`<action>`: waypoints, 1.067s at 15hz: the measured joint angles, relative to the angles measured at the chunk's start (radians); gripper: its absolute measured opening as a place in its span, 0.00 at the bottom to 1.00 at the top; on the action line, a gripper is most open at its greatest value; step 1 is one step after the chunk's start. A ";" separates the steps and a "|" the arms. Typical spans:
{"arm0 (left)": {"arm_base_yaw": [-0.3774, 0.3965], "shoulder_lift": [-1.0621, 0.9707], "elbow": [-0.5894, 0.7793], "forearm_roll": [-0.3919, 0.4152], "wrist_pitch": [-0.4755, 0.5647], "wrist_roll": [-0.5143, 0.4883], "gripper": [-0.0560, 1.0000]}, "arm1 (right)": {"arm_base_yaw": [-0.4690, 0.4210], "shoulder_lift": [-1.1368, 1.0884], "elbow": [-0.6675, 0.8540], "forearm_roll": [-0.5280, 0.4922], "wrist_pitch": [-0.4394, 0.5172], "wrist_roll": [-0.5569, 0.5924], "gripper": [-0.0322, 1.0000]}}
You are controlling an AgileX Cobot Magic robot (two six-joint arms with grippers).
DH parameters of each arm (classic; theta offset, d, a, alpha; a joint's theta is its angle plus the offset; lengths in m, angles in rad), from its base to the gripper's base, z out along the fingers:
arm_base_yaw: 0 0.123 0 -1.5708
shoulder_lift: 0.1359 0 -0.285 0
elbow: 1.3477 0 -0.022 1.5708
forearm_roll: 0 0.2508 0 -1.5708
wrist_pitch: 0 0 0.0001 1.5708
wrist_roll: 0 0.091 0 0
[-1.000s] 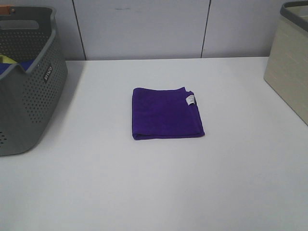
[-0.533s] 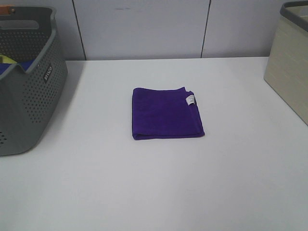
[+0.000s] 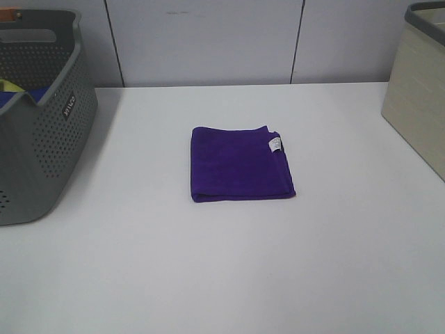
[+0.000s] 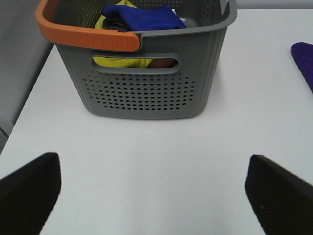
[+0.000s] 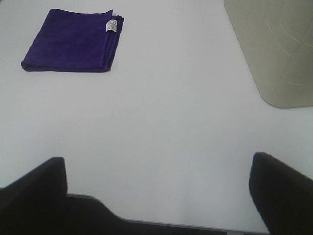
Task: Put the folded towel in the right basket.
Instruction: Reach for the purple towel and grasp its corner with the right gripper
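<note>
Folded towel lies flat in the middle of the table, untouched, and both my grippers are spread wide and empty

I judge this to be the very start, with the reach for the towel not yet begun. My right gripper hangs over the near side of the table, the towel off to its far left and the beige right basket at the far right edge. My left gripper faces the grey left basket, which holds blue and yellow cloths and is well apart from the towel. Next I should come down on the towel and pinch all its layers, since the loose edges by the white label could fall open. Nothing stands between the towel and the right basket, but its wall looks tall, so the carry must clear the rim
</note>
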 joint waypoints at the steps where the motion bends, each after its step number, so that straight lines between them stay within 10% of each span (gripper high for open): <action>1: 0.000 0.000 0.000 0.000 0.000 0.000 0.99 | 0.000 0.000 0.000 0.001 0.000 0.000 0.97; 13: 0.000 0.000 0.000 0.000 0.000 0.000 0.99 | 0.000 0.003 -0.011 0.001 0.001 -0.001 0.97; 16: 0.000 0.000 0.000 0.000 0.000 0.000 0.99 | 0.000 0.337 -0.201 0.002 0.036 -0.019 0.97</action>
